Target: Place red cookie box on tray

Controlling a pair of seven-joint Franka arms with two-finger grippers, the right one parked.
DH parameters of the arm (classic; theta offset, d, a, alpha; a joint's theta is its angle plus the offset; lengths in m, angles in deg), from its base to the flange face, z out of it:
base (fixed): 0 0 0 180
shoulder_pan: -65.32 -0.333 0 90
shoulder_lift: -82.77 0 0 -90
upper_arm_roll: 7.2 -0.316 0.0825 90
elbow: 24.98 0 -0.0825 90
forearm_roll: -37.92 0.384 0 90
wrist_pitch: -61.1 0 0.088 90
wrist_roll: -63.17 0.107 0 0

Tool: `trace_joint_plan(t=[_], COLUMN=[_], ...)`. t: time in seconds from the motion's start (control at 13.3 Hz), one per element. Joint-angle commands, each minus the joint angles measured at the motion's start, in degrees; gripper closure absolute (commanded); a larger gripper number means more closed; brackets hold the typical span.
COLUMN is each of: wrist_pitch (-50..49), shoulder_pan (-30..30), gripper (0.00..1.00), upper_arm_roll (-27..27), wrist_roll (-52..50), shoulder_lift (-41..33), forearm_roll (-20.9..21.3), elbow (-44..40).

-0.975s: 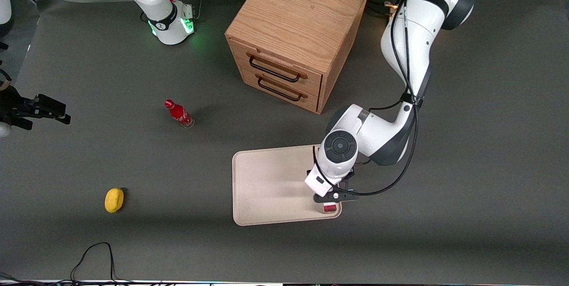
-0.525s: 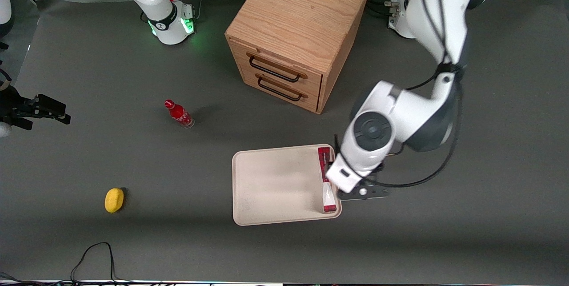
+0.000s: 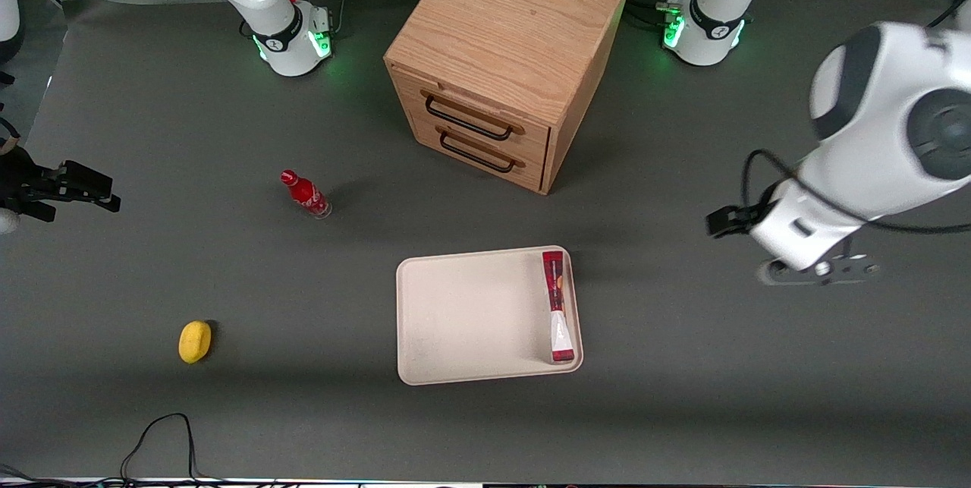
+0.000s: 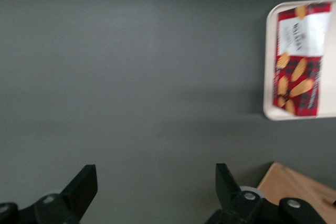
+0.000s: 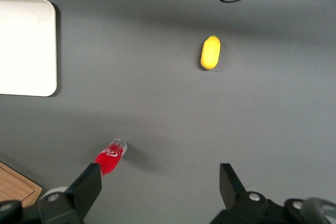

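The red cookie box (image 3: 558,306) lies flat on the beige tray (image 3: 470,313), along the tray's rim toward the working arm's end of the table. In the left wrist view the red cookie box (image 4: 297,59) shows its plaid face with cookie pictures, inside the tray's rim (image 4: 268,66). My left gripper (image 3: 818,271) hangs high over bare table, well away from the tray toward the working arm's end. The gripper (image 4: 156,182) is open, with only grey mat between its fingers.
A wooden two-drawer cabinet (image 3: 504,55) stands farther from the front camera than the tray. A small red bottle (image 3: 305,194) and a yellow lemon-like object (image 3: 195,341) sit toward the parked arm's end. A black cable (image 3: 159,435) loops near the table's front edge.
The gripper was over the box on the tray. It has let go, risen and swung away toward the working arm's end. The box stays on the tray.
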Motion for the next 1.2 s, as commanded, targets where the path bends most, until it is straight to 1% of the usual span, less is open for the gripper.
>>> trace_joint_plan(t=[0.0, 0.15, 0.38, 0.45, 0.75, 0.82, 0.97, 1.12], wrist_pitch=[2.4, 1.5, 1.3, 1.3, -1.2, -2.0, -3.0, -4.2], shoulder_pan=[-4.6, -3.3, -0.2, 0.3, 0.3, -0.2, -2.2, -2.6], gripper=[0.0, 0.0, 0.0, 0.0, 0.0, 0.0, 0.0, 0.0], upper_arm_roll=[-0.2, -6.0, -13.9, -14.5, -14.2, -13.4, -10.1, -9.8], wrist_roll=[4.8, 5.5, 14.2, 15.0, 12.5, 11.0, 7.7, 7.7], shoulder_lift=[-11.9, -15.2, -15.5, -15.1, -14.0, -14.0, -14.0, -13.7], forearm_roll=[-1.0, -0.8, -0.4, -0.2, -0.3, -0.6, -0.7, -0.7], elbow=[14.7, 17.2, 16.5, 15.8, 13.5, 13.0, 12.9, 11.8])
